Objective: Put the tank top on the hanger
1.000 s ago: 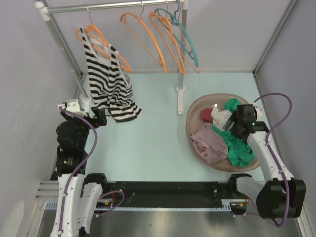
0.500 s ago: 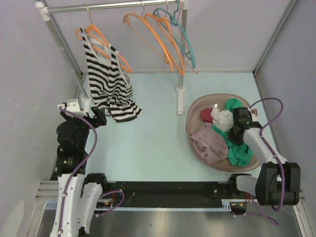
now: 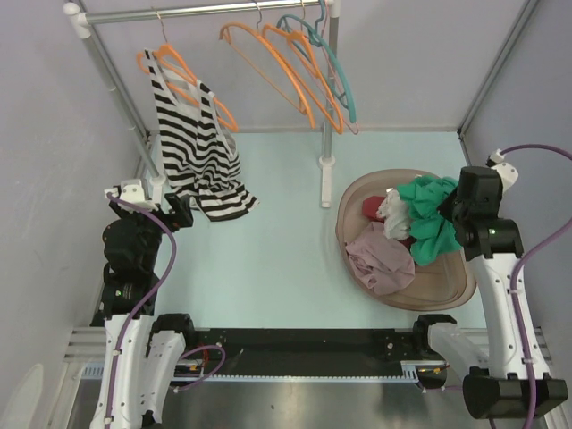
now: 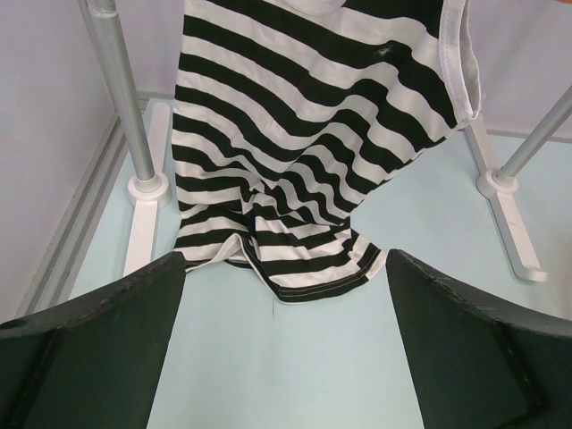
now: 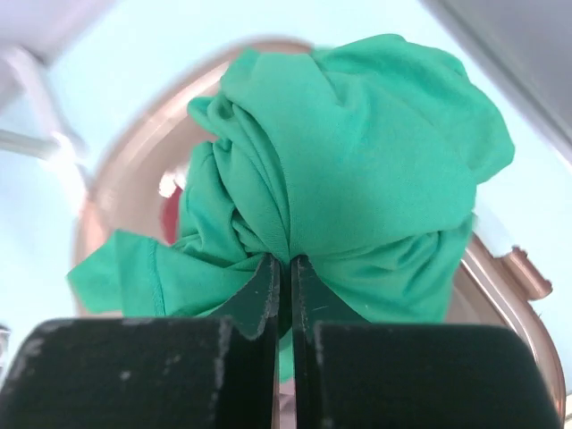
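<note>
The green tank top (image 3: 427, 217) hangs bunched over the right side of the brown basket (image 3: 447, 284), lifted partly off the other clothes. My right gripper (image 3: 453, 213) is shut on a fold of it. In the right wrist view the tank top (image 5: 357, 143) bulges just beyond the pinched right gripper (image 5: 286, 261). Two empty orange hangers (image 3: 273, 64) hang on the rail at the back. My left gripper (image 3: 183, 214) stands open at the left. It shows wide apart in its wrist view too (image 4: 286, 261), with nothing between its fingers.
A black-and-white striped top (image 3: 198, 143) hangs from another orange hanger, its hem (image 4: 295, 268) on the table before my left gripper. A teal hanger (image 3: 345, 85) hangs rightmost. The basket also holds a mauve garment (image 3: 380, 255) and red and white pieces. The rack post foot (image 3: 327, 183) stands mid-table.
My right gripper closed on the green tank top and rose back to the right, pulling it up from the basket. The left arm has not moved.
</note>
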Controlling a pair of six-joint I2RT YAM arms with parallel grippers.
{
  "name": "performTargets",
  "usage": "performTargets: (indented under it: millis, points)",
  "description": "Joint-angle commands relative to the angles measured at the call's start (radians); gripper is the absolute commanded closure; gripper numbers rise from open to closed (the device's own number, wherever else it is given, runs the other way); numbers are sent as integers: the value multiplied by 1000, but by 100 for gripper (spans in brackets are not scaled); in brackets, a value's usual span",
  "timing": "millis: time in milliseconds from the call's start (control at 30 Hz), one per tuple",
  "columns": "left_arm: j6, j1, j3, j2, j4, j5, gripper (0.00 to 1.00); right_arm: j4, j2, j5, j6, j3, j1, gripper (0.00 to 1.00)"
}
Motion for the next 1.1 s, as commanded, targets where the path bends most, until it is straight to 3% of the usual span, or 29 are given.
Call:
performTargets:
  millis: [0, 167, 300, 500, 600, 733, 1067]
  points:
    - [23, -7, -3, -2, 6, -11, 1, 16, -42, 19, -40, 55, -3, 100]
    - [23, -7, -3, 0, 7, -10, 1, 33, -35, -18, -105, 22, -3, 100]
    - [23, -7, -3, -2, 7, -8, 1, 42, -41, -21, -184, 202, -3, 100]
    - [23, -7, -4, -7, 7, -11, 1, 249, -149, -193, -217, 332, -3, 100]
    - [21, -9, -4, -8, 6, -16, 1, 335, -134, -382, -211, 378, -3, 100]
    - [21, -12, -6, -11, 7, -22, 1, 358, -57, -762, -180, 432, -3, 100]
    - [18, -10, -6, -4, 4, -11, 1, 281, -45, -977, -195, 436, 133, 100]
